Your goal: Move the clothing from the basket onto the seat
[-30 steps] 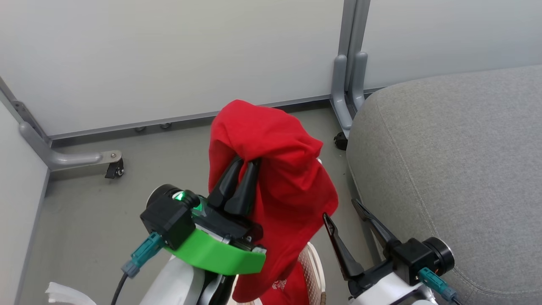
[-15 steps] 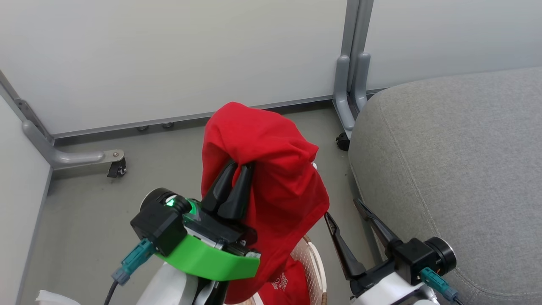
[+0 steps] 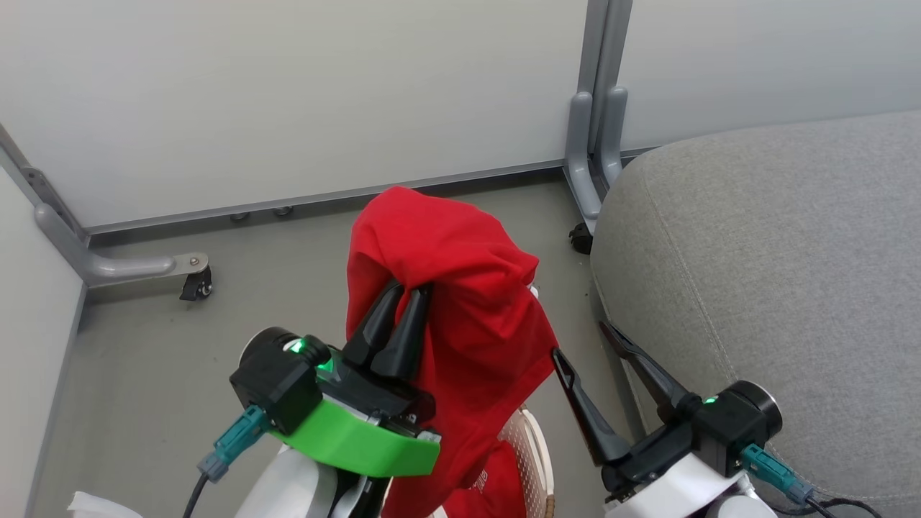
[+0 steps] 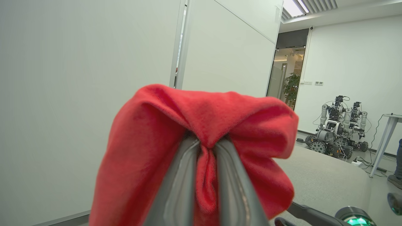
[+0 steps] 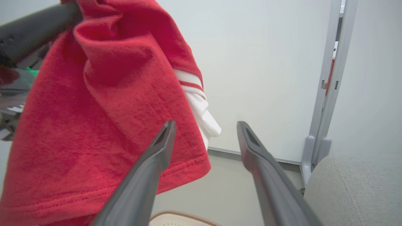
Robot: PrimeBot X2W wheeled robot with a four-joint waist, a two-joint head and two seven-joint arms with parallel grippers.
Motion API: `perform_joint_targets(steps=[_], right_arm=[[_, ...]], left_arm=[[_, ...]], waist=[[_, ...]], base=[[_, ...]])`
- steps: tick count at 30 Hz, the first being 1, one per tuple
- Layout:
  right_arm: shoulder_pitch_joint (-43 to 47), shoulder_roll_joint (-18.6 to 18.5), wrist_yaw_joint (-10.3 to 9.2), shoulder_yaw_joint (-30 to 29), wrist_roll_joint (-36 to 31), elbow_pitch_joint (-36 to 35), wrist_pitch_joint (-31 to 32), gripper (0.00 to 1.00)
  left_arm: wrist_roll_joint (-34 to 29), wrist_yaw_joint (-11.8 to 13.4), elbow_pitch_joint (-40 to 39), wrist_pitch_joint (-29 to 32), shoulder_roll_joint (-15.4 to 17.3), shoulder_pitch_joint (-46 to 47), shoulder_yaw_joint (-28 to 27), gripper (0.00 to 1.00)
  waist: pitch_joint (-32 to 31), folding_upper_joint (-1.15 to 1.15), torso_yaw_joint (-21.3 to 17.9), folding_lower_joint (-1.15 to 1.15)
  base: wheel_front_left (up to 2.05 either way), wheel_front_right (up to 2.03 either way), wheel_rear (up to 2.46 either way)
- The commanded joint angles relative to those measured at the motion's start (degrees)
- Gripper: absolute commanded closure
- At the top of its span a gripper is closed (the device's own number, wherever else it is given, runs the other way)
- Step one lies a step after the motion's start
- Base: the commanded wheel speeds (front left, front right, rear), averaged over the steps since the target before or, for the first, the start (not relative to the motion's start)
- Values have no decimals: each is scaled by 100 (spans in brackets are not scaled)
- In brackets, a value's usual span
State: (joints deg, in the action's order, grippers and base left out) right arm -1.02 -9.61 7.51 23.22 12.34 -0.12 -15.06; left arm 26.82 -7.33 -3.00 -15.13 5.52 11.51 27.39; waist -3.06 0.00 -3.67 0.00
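The left fingers (image 3: pixel 404 337) are pinching shut on a crumpled bright-red garment (image 3: pixel 475 302) with white trim, dangling above the basket (image 3: pixel 531 442), left of the grey seat (image 3: pixel 777 252). The right fingers (image 3: pixel 584 410) are gaping wide, gripping nothing.

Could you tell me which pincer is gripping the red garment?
The left pincer, shut on the red garment; the right pincer stands open and empty beside it.

Clothing (image 3: pixel 468 288) above basket (image 3: pixel 527 442), seat (image 3: pixel 777 288) to right

No legible text, partial white print (image 3: pixel 481 478) low on the red clothing (image 3: pixel 468 324), unreadable
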Motion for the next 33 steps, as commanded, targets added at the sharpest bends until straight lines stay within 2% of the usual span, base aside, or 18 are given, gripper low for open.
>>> perform_joint_targets(steps=[1,9,18,24,26,33], right_arm=[[-121,-151,-4,152,101,-143,-18,0],[-550,-1231,-4,1039,427,-615,-18,0],[-1203,-2210,-4,1785,856,-426,-17,0],[-1650,-2490,-4,2470,1196,-291,-17,0],[-1862,-2541,-4,2750,1083,-286,-18,0],[-2303,-2396,-4,3495,1283,-160,-18,0]], left_arm=[[-36,-23,21,-3,43,-15,-21,100],[45,-23,32,-3,133,74,174,100],[220,-23,-15,-3,348,192,624,100],[283,-24,-43,-3,475,261,920,100],[389,-24,-31,-3,437,238,959,100],[475,-24,13,-3,469,348,1128,100]], waist=[[12,0,-5,0],[50,0,-15,0],[51,0,82,0],[24,0,168,0],[23,0,191,0],[-23,0,279,0]], base=[[0,0,0],[0,0,0],[0,0,0],[0,0,0],[0,0,0],[0,0,0]])
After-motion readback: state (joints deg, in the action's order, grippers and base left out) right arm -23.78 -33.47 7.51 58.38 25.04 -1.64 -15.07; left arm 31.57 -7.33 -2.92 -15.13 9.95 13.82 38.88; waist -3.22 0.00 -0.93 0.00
